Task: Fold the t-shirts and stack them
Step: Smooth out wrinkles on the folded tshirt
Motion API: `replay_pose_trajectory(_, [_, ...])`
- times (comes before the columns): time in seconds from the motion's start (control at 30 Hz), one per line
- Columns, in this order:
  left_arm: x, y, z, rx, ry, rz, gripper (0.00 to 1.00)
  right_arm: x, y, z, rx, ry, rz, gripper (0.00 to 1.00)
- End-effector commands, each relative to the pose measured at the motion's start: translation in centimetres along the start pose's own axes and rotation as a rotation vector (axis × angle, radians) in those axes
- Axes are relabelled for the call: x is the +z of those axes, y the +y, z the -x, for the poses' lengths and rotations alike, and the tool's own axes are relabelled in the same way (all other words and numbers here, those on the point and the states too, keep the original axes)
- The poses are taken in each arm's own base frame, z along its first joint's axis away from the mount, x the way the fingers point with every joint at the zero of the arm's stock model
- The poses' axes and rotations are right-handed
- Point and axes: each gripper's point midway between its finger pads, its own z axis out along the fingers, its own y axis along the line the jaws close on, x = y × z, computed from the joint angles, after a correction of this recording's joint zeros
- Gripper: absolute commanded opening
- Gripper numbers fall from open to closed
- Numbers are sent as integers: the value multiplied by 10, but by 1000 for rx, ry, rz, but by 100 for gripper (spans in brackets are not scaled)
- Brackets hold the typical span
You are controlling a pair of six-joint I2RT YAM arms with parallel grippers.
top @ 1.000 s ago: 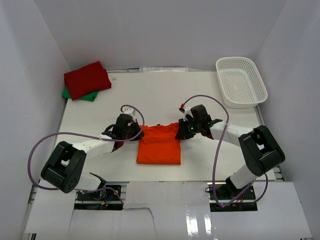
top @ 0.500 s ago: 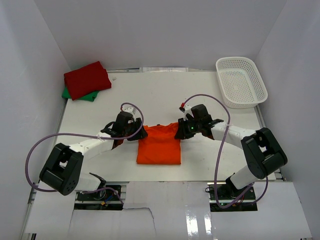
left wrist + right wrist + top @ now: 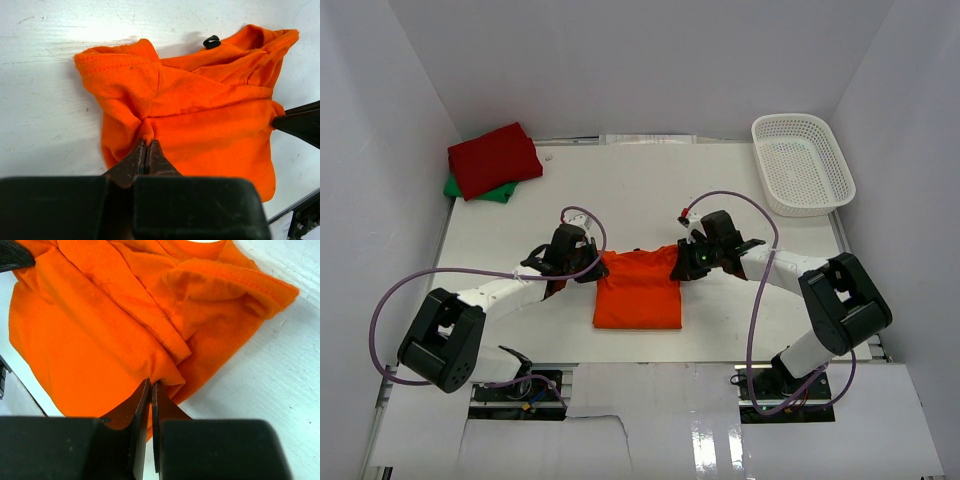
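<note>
A white desk (image 3: 520, 225) stands between white walls; the half-folded orange t-shirt (image 3: 638, 290) lies at its middle, nearer the near edge; the left hand (image 3: 146, 150) and right hand (image 3: 150, 387), each pressed together, pinch its far corners, probably to fold it over; the red t-shirt (image 3: 495, 158) rests on the green t-shirt (image 3: 480, 190) at the far left corner, the stack it should join.

- We see white links and black joints on the left arm (image 3: 495, 292) and the right arm (image 3: 785, 268).
- We see a purple cable (image 3: 728, 193) looping off each.
- We see a left tool (image 3: 146, 150) and a right tool (image 3: 150, 390) that are dark and taper thin.
</note>
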Motion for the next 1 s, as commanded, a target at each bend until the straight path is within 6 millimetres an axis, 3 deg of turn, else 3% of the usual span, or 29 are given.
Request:
replay_pose_trajectory(0.0, [-4,-5,3,0,-9,-20,0,1,9,4,-20,-15,46,8])
replay_pose_trajectory(0.2, [-24,-14,8,-27,-16,-42,0,-16,24,7,-21,-42,67,8])
replay_pose_trajectory(0.4, [-47,-21,-2,-78,-1,-86,0,-44,37,-1,-5,-60,52,8])
replay_pose_trajectory(0.73, [-47,-18,-4,-94,4,-65,0,-54,40,2,-18,-79,36,8])
replay_pose_trajectory(0.83, [-53,-24,9,-95,-31,-67,0,-61,46,18,-39,-107,38,8])
replay_pose_trajectory(0.97, [-65,-40,52,-79,-114,-51,0,-69,53,38,-63,-127,30,8])
